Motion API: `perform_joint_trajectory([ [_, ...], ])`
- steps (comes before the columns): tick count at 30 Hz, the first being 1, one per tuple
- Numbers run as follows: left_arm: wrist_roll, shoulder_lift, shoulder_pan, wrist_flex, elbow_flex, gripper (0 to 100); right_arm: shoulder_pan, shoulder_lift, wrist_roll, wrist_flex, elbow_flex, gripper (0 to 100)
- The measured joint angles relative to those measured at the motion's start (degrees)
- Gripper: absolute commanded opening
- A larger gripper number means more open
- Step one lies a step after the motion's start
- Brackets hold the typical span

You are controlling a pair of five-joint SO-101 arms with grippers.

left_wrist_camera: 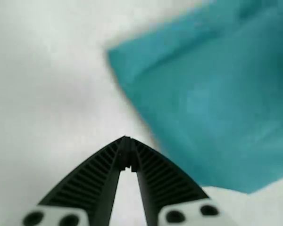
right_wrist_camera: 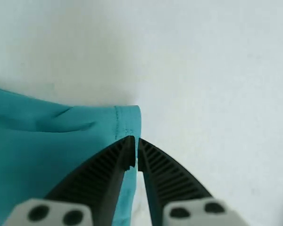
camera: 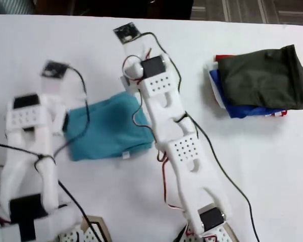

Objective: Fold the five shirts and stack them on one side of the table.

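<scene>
Where the two arms reach over the middle of the surface (camera: 252, 171), the teal shirt (camera: 108, 128) is laid flat, folded into a rough rectangle. A small white tag (camera: 125, 155) is seen at the edge nearer the arm bases. The shirt is flanked by the left arm (camera: 28, 151) on one side and the right arm (camera: 177, 136) on the other. In the high view part of its right edge is covered by the right arm.

Well apart from it, toward the right side of the surface, a stack (camera: 260, 85) of folded shirts is seen. A green shirt (camera: 265, 75) is laid on top and a blue shirt (camera: 242, 112) beneath it, with slivers of white and red cloth shown at the edges.

The left gripper (left_wrist_camera: 126, 141) is held over bare surface just beside a corner of the teal shirt. Its jaws are closed tip to tip, and nothing is held between them. The right gripper (right_wrist_camera: 135, 141) is set at the teal shirt's hemmed corner, with its tips over the stitched hem. Its jaws are drawn together to a hairline gap, and whether any cloth is pinched cannot be told.

A black cable (camera: 85, 98) is draped from the left arm across the shirt's left edge.
</scene>
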Motion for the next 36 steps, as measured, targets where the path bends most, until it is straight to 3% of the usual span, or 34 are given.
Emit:
perform_joint_trajectory([
  [6,-4.40,-6.95,1.67,-11.87,19.25,3,-2.64,2.55,-3.34,-1.49,0.00,2.0],
  [14,-7.21,-8.35,3.69,-15.56,28.75,3,-2.99,12.48,-3.43,-4.57,-0.26,2.0],
  [29,-9.23,-8.62,3.87,-12.75,28.48,3,3.34,11.16,-3.43,-1.58,-0.88,2.0],
  [36,-9.23,-8.62,1.93,-2.11,14.59,3,1.76,0.62,-3.43,0.26,-0.88,2.0],
])
